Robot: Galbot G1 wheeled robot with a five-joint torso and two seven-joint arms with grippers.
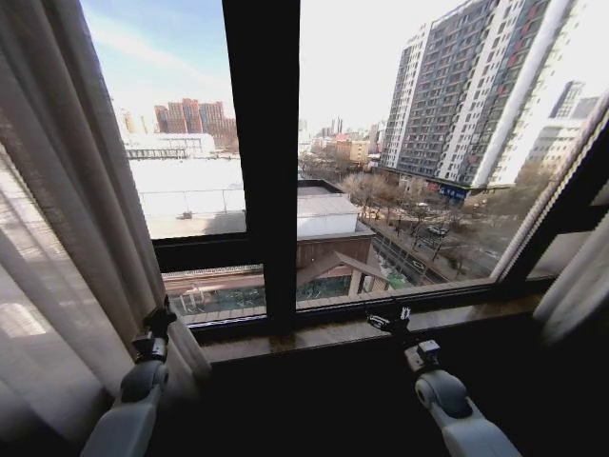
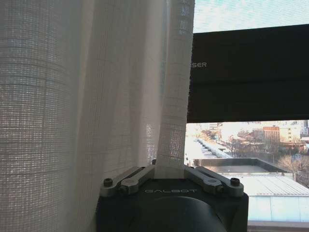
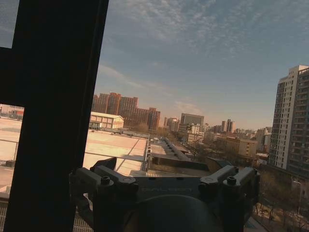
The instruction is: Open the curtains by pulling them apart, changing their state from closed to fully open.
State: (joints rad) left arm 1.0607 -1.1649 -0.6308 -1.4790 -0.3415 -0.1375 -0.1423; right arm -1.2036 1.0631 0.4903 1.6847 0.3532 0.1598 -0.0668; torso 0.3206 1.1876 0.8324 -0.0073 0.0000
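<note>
Two curtains (image 1: 67, 190) sit at frame edges; sheer, light, slippery. Left hand (image 2: 170, 175) pinches a lower pleat; right hand (image 1: 390, 322) open and empty

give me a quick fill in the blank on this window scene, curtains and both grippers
1. The sheer white curtain hangs bunched at the ____ side of the window in the head view.
2. The left gripper has its fingers shut on a fold of ____.
3. The right gripper hovers just above the window ____, holding nothing.
4. Between the two large panes stands a dark vertical ____.

Missing words: left; curtain; sill; frame post
</note>
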